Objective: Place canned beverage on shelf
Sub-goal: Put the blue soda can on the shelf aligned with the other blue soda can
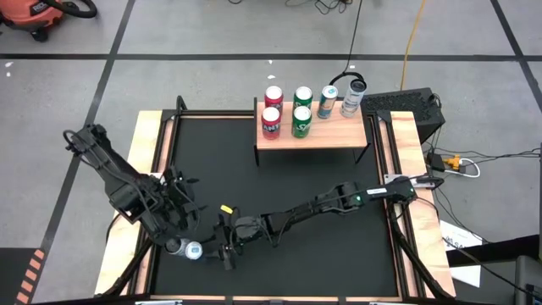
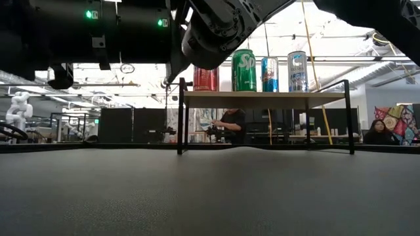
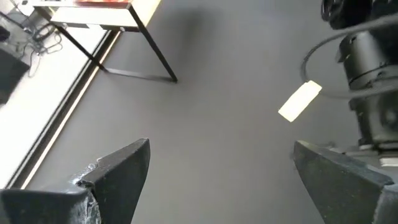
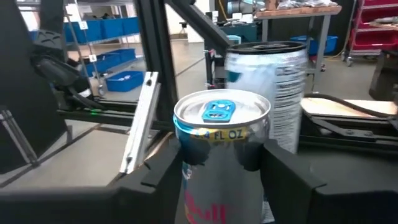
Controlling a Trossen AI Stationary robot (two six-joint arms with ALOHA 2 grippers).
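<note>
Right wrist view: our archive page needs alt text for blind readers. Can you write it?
The right hand has its two dark fingers on either side of a slim upright can with a blue pull tab. A second, taller can stands just behind it, with dark arm parts and a workshop beyond.

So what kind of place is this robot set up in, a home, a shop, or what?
Most likely a robotics lab or workshop. The low view shows an open hall with a white humanoid robot and people at workbenches; the right wrist view shows racks of blue storage bins; cables trail across the taped concrete floor.
</note>
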